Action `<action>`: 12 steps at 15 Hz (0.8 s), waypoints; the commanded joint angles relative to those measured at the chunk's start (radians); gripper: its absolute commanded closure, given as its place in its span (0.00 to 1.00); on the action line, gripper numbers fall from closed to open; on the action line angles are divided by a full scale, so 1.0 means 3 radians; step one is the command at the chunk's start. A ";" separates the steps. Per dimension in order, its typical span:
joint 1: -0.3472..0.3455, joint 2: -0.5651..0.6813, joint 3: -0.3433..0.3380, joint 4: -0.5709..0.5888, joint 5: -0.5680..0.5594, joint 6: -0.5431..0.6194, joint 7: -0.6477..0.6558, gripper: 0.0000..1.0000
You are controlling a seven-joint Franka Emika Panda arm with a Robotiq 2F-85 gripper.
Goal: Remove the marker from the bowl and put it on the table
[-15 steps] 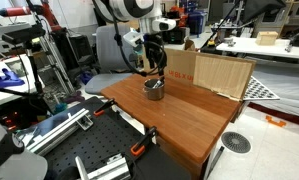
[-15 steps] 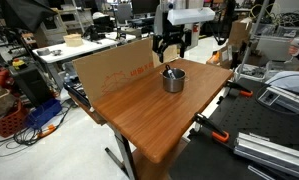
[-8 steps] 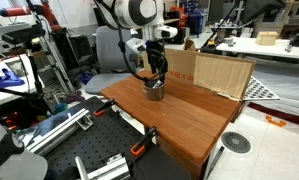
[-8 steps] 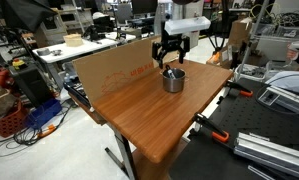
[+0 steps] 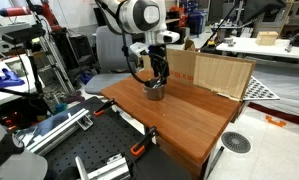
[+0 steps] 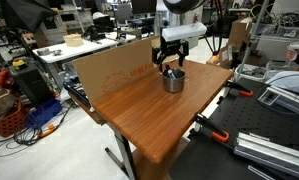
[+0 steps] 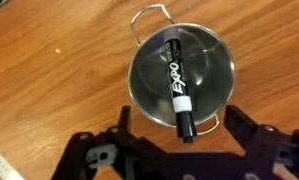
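A small grey metal bowl (image 7: 181,75) with wire handles stands on the reddish-brown table (image 7: 49,70). A black marker (image 7: 176,85) with a white band lies across it, its cap end jutting over the near rim. In the wrist view my gripper (image 7: 179,125) is open just above the bowl, one finger on each side of the marker's cap end. In both exterior views the gripper (image 5: 157,80) (image 6: 171,68) hangs right over the bowl (image 5: 154,91) (image 6: 174,81), near the table's (image 5: 179,115) (image 6: 139,115) far end. The marker is small and hard to make out there.
A tan cardboard sheet (image 5: 211,73) (image 6: 109,70) stands along the table's back edge, close to the bowl. Black metal frames and rails (image 5: 89,160) (image 6: 259,140) flank the table. White tables with boxes (image 5: 259,45) (image 6: 74,45) stand behind.
The gripper has moved down toward the bowl and now hangs lower, its fingers around the marker's end. Bowl and marker have not moved.
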 commanded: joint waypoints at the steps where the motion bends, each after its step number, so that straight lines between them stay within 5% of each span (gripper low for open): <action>1: 0.0093 0.0084 -0.0123 0.0076 -0.0039 0.0045 0.0092 0.26; 10: 0.0084 0.0098 -0.0119 0.0113 -0.0016 0.0044 0.0032 0.94; 12: 0.0090 0.0091 -0.0113 0.0109 -0.0005 0.0049 0.0026 0.97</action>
